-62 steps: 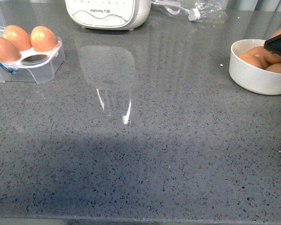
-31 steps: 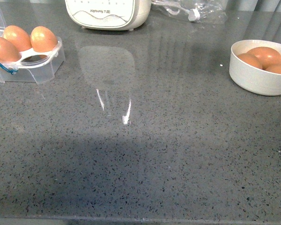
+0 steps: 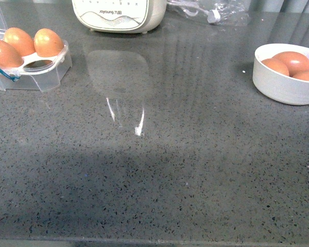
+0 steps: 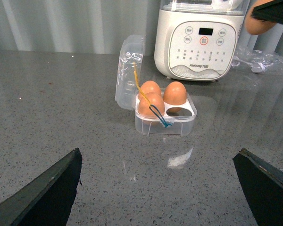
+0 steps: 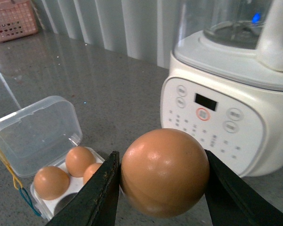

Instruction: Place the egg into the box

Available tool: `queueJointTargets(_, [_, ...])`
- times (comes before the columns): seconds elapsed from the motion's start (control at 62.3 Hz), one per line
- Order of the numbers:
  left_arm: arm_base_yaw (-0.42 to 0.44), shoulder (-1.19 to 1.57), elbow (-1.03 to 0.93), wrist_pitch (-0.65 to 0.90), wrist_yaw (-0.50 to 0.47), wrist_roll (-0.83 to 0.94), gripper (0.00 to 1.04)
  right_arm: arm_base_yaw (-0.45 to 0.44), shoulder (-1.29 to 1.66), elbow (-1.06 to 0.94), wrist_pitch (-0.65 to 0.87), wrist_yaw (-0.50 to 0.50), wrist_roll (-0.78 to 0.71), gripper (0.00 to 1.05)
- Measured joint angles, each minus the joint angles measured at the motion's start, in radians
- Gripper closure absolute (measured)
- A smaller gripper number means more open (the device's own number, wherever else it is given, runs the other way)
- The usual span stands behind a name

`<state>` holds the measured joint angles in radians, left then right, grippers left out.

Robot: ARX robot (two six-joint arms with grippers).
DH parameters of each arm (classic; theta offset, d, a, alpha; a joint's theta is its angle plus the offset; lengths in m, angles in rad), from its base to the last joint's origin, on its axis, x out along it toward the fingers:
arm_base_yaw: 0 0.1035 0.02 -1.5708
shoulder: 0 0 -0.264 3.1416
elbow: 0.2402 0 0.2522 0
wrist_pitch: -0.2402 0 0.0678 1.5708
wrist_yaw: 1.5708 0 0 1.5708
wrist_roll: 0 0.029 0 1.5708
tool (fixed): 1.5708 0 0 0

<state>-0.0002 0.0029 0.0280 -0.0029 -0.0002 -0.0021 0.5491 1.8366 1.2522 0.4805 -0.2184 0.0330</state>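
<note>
The right gripper (image 5: 162, 202) has its jaws closed on the egg (image 5: 165, 169), one finger each side of its widest part, aloft close by the white blender (image 5: 226, 108). Smooth, light, thin-shelled: I'd judge it slips or cracks easily, so a gentle hold across the middle suits. The box (image 4: 153, 128) sits lid-open near the blender, one cup free. The left gripper (image 4: 158, 162) gapes wide, empty. The finger ends below the egg are cut off, so grip depth is unclear.
</note>
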Motion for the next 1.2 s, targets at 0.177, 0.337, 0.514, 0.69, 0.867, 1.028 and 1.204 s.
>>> queueJointTargets(0.177, [0.0, 0.0, 0.0, 0.0, 0.0, 0.0, 0.07, 0.073, 0.082, 0.08, -0.032, -0.024, 0.016, 0.61])
queueJointTargets(0.337, [0.0, 0.0, 0.0, 0.0, 0.0, 0.0, 0.07, 0.132, 0.105, 0.087, -0.065, -0.09, -0.013, 0.61])
queueJointTargets(0.514, [0.0, 0.0, 0.0, 0.0, 0.0, 0.0, 0.07, 0.151, 0.121, 0.087, -0.082, -0.098, -0.051, 0.61])
queueJointTargets(0.69, [0.0, 0.0, 0.0, 0.0, 0.0, 0.0, 0.07, 0.15, 0.153, 0.089, -0.091, -0.072, -0.074, 0.61])
queueJointTargets(0.867, [0.0, 0.0, 0.0, 0.0, 0.0, 0.0, 0.07, 0.159, 0.196, 0.122, -0.111, -0.057, -0.087, 0.61])
queueJointTargets(1.028, [0.0, 0.0, 0.0, 0.0, 0.0, 0.0, 0.07, 0.166, 0.229, 0.162, -0.137, -0.026, -0.09, 0.61])
queueJointTargets(1.204, [0.0, 0.0, 0.0, 0.0, 0.0, 0.0, 0.07, 0.178, 0.251, 0.192, -0.155, -0.02, -0.092, 0.61])
